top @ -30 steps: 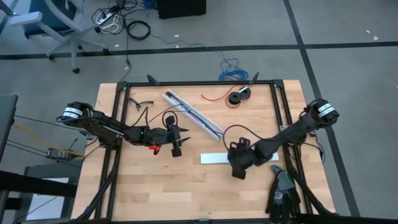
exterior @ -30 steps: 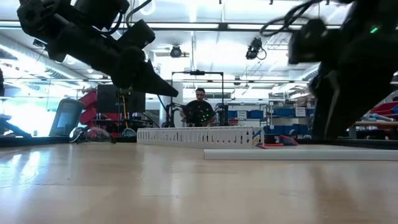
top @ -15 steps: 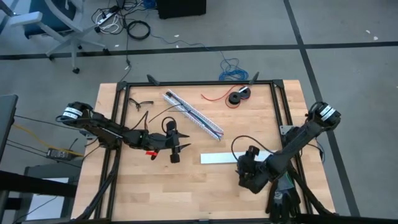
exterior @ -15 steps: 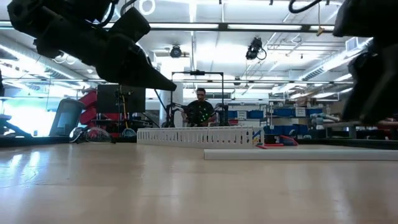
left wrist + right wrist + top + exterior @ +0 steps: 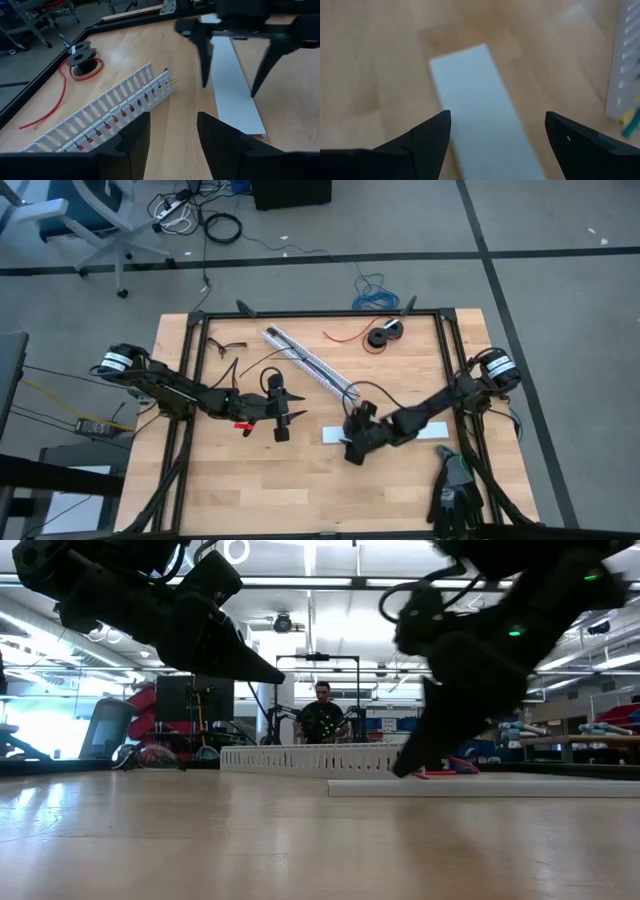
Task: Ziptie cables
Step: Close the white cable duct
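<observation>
Inside the slotted duct (image 5: pixel 107 112), cables (image 5: pixel 131 101) show only partly.

**No readable text in view**

No word, number, brand or sign can be read anywhere. The spool (image 5: pixel 80 49) by the red wire carries a small white label, but its print is too small to make out. White tags on the arms near their bases (image 5: pixel 113 362) show no legible marks. Signs in the room behind the table are too far off to read.
</observation>
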### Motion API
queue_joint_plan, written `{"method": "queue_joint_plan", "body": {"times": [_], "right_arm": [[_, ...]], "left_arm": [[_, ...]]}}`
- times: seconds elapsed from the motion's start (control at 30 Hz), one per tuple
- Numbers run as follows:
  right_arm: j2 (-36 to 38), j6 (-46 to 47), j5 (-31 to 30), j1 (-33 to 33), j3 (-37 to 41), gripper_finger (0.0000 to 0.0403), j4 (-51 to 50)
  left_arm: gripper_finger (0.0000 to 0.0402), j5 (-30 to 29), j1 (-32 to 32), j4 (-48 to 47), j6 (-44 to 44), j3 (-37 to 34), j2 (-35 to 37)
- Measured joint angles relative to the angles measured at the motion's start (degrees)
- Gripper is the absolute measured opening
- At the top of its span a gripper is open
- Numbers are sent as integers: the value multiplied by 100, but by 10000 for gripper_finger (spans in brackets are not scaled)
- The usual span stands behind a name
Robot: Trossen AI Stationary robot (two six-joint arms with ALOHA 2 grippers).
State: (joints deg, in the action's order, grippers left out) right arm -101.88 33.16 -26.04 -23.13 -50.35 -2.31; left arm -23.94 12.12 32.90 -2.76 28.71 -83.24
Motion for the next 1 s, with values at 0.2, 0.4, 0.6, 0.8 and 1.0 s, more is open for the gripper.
{"method": "queue_joint_plan", "body": {"times": [0.2, 0.4, 0.6, 0.8, 1.0], "right_arm": [[-13, -69, 710, 453, -23, 308, 17], [-13, -33, 1117, 665, -23, 308, 69], [-13, -1053, 1743, 719, -23, 308, 681], [-13, -2080, 1725, 772, -23, 308, 829], [-16, -2285, 1837, 970, -23, 308, 606]], "left_arm": [[173, -1, 0, -11, 2, 0, 0], [173, -1, 0, -8, 2, 0, 0], [173, 0, 0, -8, 2, 0, 0], [173, 0, 0, -6, 2, 0, -1], [173, 0, 0, -2, 2, 0, 0]]}}
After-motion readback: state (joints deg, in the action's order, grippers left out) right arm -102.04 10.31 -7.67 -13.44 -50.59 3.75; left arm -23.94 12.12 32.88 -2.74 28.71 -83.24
